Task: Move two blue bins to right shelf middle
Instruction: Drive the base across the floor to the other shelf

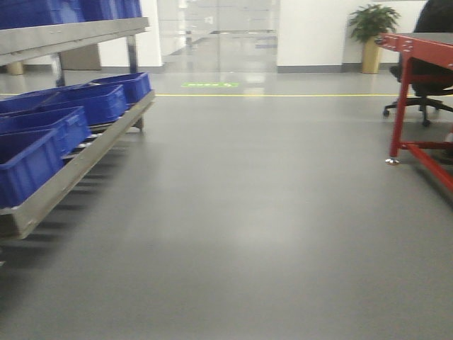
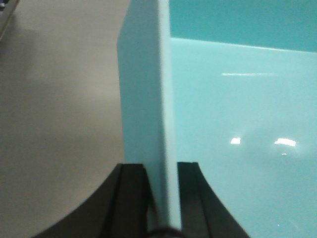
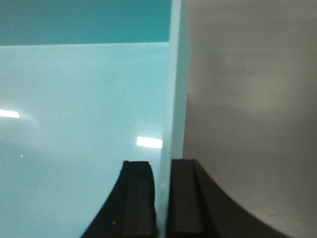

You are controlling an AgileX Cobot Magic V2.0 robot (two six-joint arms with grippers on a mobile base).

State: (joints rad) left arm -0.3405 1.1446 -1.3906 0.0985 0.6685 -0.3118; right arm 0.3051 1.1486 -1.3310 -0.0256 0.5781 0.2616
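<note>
While you hold this bin [image 2: 237, 109] between the two arms, everything hangs on two thin pinches. Your left tool [image 2: 161, 171] is clamped on one upright wall [image 2: 143, 89], with the bin's inside to its right and bare floor [image 2: 59, 99] to its left. Your right tool [image 3: 162, 168] is clamped on the opposite wall [image 3: 176, 74], with the inside to its left and floor to its right. So the bin sits between the tools, and as far as I can judge it is off the floor.

Both walls look smooth and glossy, so a jolt from the base could let one slide out from between the fingers. If the arms drift apart or together, you bend the walls or twist the bin. If one arm rises ahead of the other, the bin tilts and may slip.

Ahead of the tools, a shelf [image 1: 71, 166] of blue bins [image 1: 42, 134] stands off to the left and a red-framed surface [image 1: 417, 42] to the right. Swing wide of both. The target shelf is not in view, so you cannot yet judge the clearance there.
</note>
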